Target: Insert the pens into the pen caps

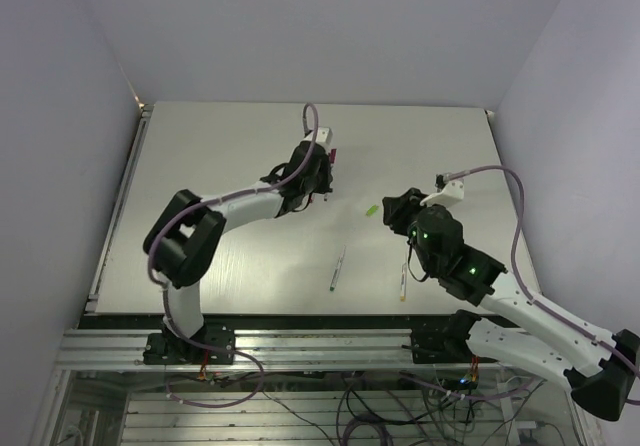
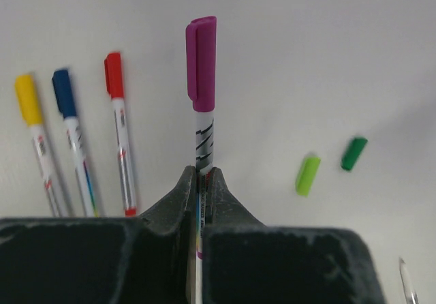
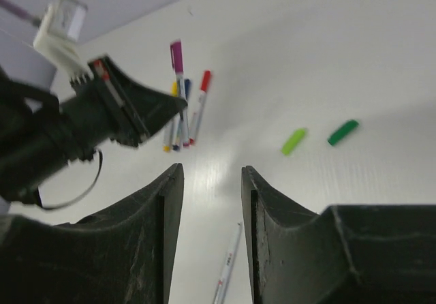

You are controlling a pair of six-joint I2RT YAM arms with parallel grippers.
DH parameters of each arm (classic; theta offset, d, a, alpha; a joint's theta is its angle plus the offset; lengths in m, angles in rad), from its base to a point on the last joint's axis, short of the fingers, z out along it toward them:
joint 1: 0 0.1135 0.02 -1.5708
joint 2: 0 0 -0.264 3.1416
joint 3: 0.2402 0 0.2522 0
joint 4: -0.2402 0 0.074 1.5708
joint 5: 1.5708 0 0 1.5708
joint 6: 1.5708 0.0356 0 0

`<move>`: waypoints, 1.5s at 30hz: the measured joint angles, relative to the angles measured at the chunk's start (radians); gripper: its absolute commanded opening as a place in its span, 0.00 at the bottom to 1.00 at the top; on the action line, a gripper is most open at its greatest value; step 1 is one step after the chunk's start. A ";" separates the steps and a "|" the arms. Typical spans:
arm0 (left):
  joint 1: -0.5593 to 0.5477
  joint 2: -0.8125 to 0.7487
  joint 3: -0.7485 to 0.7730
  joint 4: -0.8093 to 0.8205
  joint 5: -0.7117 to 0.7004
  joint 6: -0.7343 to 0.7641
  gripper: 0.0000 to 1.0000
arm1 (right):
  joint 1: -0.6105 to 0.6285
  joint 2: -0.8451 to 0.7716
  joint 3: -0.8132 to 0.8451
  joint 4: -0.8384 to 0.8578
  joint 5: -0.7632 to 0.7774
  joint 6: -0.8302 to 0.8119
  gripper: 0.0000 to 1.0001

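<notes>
My left gripper [image 2: 202, 174] is shut on a white pen [image 2: 204, 135] that wears the magenta cap [image 2: 201, 62]; the cap end points away from the jaws. To its left lie three capped pens, yellow [image 2: 28, 99], blue [image 2: 65, 93] and red [image 2: 113, 74]. A loose light green cap [image 2: 308, 174] and a dark green cap [image 2: 353, 153] lie to the right. My right gripper [image 3: 212, 171] is open and empty above the table, near the light green cap [image 1: 372, 209]. Two uncapped pens [image 1: 338, 269] [image 1: 404, 281] lie nearer the front edge.
The left arm [image 1: 245, 206] reaches across the table's middle to the far centre. The right arm's wrist [image 1: 440, 241] hangs over the right front. Walls close in the table at the back and on both sides.
</notes>
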 measured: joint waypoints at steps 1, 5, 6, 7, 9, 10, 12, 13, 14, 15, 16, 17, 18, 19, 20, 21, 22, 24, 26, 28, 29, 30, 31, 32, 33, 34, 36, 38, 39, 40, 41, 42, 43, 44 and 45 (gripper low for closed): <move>0.007 0.037 0.038 -0.009 0.012 0.005 0.07 | 0.000 -0.007 -0.010 -0.023 0.003 0.011 0.38; 0.033 0.160 0.155 -0.040 0.051 0.013 0.07 | 0.000 -0.030 -0.027 -0.089 0.010 0.055 0.38; 0.038 0.187 0.177 -0.052 0.058 0.016 0.07 | 0.000 -0.036 -0.028 -0.100 0.010 0.063 0.38; 0.040 0.207 0.192 -0.059 0.061 0.019 0.07 | 0.000 -0.040 -0.029 -0.108 0.011 0.069 0.38; 0.045 0.245 0.220 -0.086 0.067 0.027 0.07 | 0.000 -0.047 -0.029 -0.126 0.011 0.080 0.38; 0.046 0.258 0.229 -0.097 0.068 0.030 0.07 | 0.000 -0.049 -0.030 -0.132 0.012 0.086 0.37; 0.048 0.280 0.244 -0.113 0.069 0.034 0.07 | 0.000 -0.049 -0.032 -0.141 0.012 0.094 0.37; 0.050 0.292 0.252 -0.121 0.070 0.036 0.07 | 0.000 -0.049 -0.032 -0.143 0.011 0.096 0.37; 0.051 0.301 0.260 -0.127 0.070 0.037 0.07 | 0.000 -0.048 -0.032 -0.146 0.012 0.099 0.37; 0.051 0.309 0.266 -0.131 0.070 0.038 0.07 | 0.000 -0.047 -0.032 -0.147 0.011 0.101 0.37; 0.051 0.317 0.272 -0.137 0.069 0.039 0.07 | 0.000 -0.046 -0.032 -0.147 0.011 0.104 0.37; 0.051 0.325 0.280 -0.141 0.069 0.040 0.07 | 0.000 -0.044 -0.033 -0.147 0.011 0.107 0.37; 0.051 0.334 0.289 -0.145 0.068 0.039 0.07 | 0.000 -0.044 -0.036 -0.146 0.011 0.110 0.37; 0.051 0.340 0.295 -0.146 0.067 0.039 0.07 | 0.000 -0.044 -0.042 -0.146 0.011 0.113 0.37; 0.051 0.346 0.302 -0.150 0.064 0.039 0.08 | 0.000 -0.043 -0.047 -0.148 0.011 0.116 0.37; 0.051 0.351 0.309 -0.156 0.060 0.039 0.08 | 0.000 -0.042 -0.053 -0.150 0.011 0.120 0.37; 0.052 0.357 0.317 -0.161 0.054 0.039 0.09 | 0.000 -0.040 -0.058 -0.153 0.010 0.122 0.37; 0.052 0.367 0.336 -0.182 0.041 0.034 0.12 | 0.000 -0.036 -0.065 -0.158 0.010 0.124 0.37; 0.052 0.378 0.357 -0.203 0.025 0.029 0.16 | 0.000 -0.034 -0.069 -0.162 0.010 0.128 0.37; 0.052 0.389 0.372 -0.217 0.004 0.023 0.23 | 0.000 -0.034 -0.072 -0.163 0.010 0.131 0.36; 0.052 0.394 0.376 -0.225 -0.005 0.018 0.26 | 0.000 -0.033 -0.074 -0.164 0.010 0.132 0.36; 0.052 0.396 0.377 -0.230 -0.014 0.014 0.28 | 0.000 -0.031 -0.076 -0.165 0.010 0.135 0.36; 0.052 0.399 0.377 -0.237 -0.022 0.012 0.30 | 0.000 -0.028 -0.078 -0.166 0.010 0.135 0.36; 0.052 0.402 0.378 -0.239 -0.032 0.008 0.32 | 0.000 -0.024 -0.080 -0.167 0.010 0.136 0.36; 0.052 0.402 0.383 -0.248 -0.036 0.006 0.33 | 0.000 -0.020 -0.082 -0.169 0.010 0.138 0.36; 0.052 0.402 0.386 -0.253 -0.041 0.004 0.34 | 0.000 -0.016 -0.083 -0.171 0.010 0.138 0.36; 0.052 0.402 0.388 -0.258 -0.046 0.004 0.36 | 0.000 -0.010 -0.083 -0.172 0.010 0.138 0.36; 0.052 0.402 0.388 -0.259 -0.050 0.003 0.38 | 0.000 -0.006 -0.083 -0.171 0.010 0.138 0.36; 0.052 0.402 0.388 -0.259 -0.050 0.002 0.38 | 0.000 -0.004 -0.083 -0.171 0.010 0.137 0.36; 0.052 0.402 0.388 -0.259 -0.050 0.002 0.38 | 0.000 -0.002 -0.083 -0.171 0.010 0.137 0.36; 0.052 0.400 0.388 -0.261 -0.050 0.002 0.38 | 0.000 0.000 -0.083 -0.171 0.010 0.137 0.36; 0.052 0.398 0.388 -0.262 -0.051 0.003 0.38 | 0.000 0.003 -0.083 -0.170 0.010 0.135 0.36; 0.052 0.393 0.388 -0.265 -0.051 0.005 0.38 | 0.000 0.006 -0.083 -0.168 0.010 0.134 0.36; 0.052 0.387 0.388 -0.269 -0.051 0.005 0.39 | 0.000 0.010 -0.083 -0.168 0.011 0.134 0.36; 0.052 0.378 0.388 -0.274 -0.050 0.006 0.41 | 0.000 0.013 -0.083 -0.168 0.011 0.134 0.36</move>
